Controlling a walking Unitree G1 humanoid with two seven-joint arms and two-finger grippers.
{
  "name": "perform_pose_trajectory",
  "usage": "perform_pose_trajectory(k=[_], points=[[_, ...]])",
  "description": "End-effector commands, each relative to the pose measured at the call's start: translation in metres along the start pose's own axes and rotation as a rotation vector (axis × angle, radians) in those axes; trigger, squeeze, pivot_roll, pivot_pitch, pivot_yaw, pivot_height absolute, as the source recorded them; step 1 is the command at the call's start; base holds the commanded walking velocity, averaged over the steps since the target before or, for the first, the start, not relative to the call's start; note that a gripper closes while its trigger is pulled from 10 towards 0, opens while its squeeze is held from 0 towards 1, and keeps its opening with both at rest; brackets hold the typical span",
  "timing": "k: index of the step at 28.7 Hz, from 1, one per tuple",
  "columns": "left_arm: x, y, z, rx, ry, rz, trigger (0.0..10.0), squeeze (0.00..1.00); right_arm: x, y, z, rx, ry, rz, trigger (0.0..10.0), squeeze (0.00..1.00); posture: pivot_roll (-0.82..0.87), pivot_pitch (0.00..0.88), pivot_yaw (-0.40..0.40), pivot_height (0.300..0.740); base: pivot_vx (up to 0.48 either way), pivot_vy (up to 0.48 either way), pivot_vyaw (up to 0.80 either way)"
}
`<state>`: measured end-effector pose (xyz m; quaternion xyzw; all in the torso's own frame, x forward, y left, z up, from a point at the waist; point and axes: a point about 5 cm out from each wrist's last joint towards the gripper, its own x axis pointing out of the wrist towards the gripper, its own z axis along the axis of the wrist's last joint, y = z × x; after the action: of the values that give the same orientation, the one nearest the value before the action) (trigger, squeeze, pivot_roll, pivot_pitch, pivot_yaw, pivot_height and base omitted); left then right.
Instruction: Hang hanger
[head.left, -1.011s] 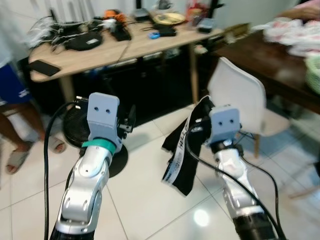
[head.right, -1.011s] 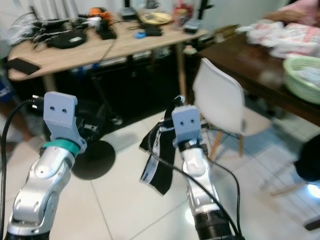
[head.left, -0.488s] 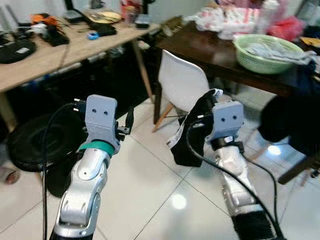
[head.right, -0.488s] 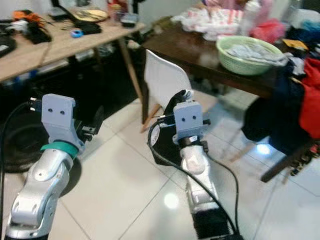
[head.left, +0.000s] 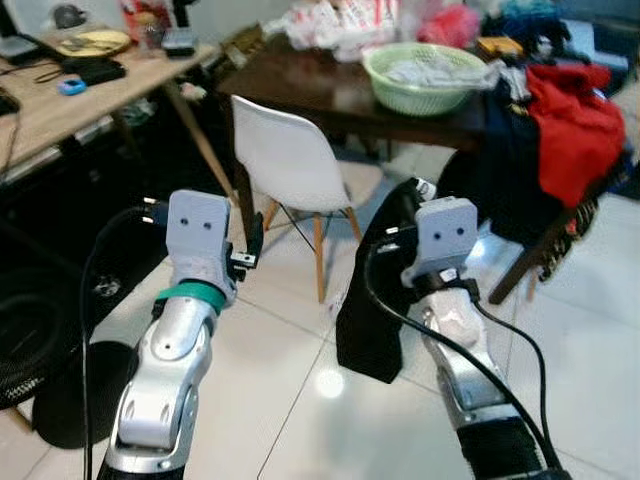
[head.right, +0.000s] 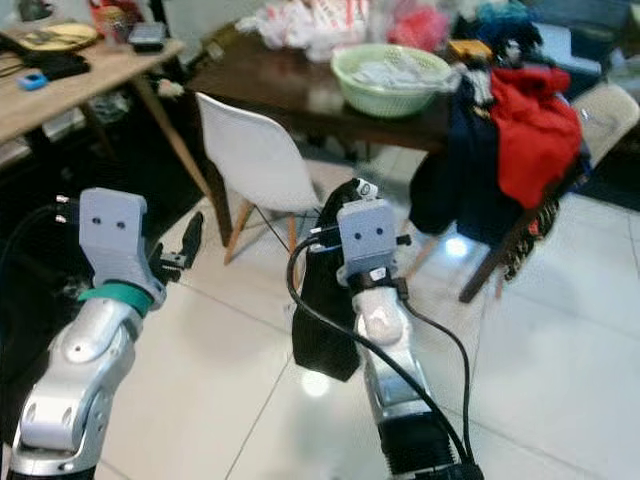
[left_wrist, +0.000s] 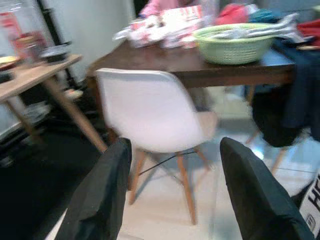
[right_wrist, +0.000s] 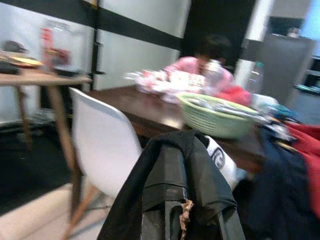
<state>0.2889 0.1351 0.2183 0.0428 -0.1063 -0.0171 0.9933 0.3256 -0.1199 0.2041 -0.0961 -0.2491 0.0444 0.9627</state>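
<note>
My right gripper (head.left: 408, 212) is raised in front of me, shut on a black garment (head.left: 368, 312) that drapes over its fingers and hangs toward the floor. In the right wrist view the garment (right_wrist: 170, 165) covers both fingers, with a white printed band on one side; any hanger under the cloth is hidden. My left gripper (head.left: 254, 237) is held up at the same height, open with nothing in it. Its two black fingers (left_wrist: 102, 200) frame a white chair in the left wrist view.
A white chair (head.left: 285, 160) stands just ahead by a dark wooden table (head.left: 320, 85) bearing a green basket (head.left: 425, 75). Red and dark clothes (head.left: 565, 115) hang over the right end of the table. A light wooden desk (head.left: 60, 105) is at left. A person in pink (right_wrist: 200, 62) sits behind the table.
The camera has swung to the right: the light desk slid off to the left, and the dark table, basket and hanging clothes came into view. Both arms kept their pose, garment still held.
</note>
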Motion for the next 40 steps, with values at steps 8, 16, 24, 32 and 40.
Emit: perform_pose_trajectory(k=[8,16,24,32,40], points=[[-0.0008,-0.0016,-0.0038,-0.004,0.017,-0.008,10.0,0.00,0.0007,-0.0014,0.0012,0.017,-0.004,-0.011,10.0,0.00,-0.04,0.060,0.077,0.740,0.000,0.000,-0.80],[-0.0004,-0.0010,-0.0038,-0.003,0.017,-0.006,10.0,0.00,0.0014,-0.0014,0.0019,0.018,-0.007,-0.011,10.0,0.00,-0.04,0.055,0.076,0.740,0.000,0.000,-0.80],[-0.0002,0.0000,-0.0034,-0.001,0.013,-0.003,10.0,0.00,0.0028,-0.0019,0.0024,0.028,-0.008,-0.018,10.0,0.00,-0.03,0.046,0.075,0.740,0.000,0.000,-0.80],[-0.0002,0.0009,-0.0030,-0.001,0.010,0.003,10.0,0.00,0.0038,-0.0028,0.0018,0.054,-0.001,-0.032,10.0,0.00,-0.03,0.046,0.074,0.740,0.000,0.000,-0.80],[0.0003,0.0029,-0.0024,0.005,0.002,0.029,10.0,0.00,0.0046,-0.0027,0.0023,0.055,-0.003,-0.033,10.0,0.00,-0.03,0.048,0.071,0.740,0.161,0.178,-0.80]])
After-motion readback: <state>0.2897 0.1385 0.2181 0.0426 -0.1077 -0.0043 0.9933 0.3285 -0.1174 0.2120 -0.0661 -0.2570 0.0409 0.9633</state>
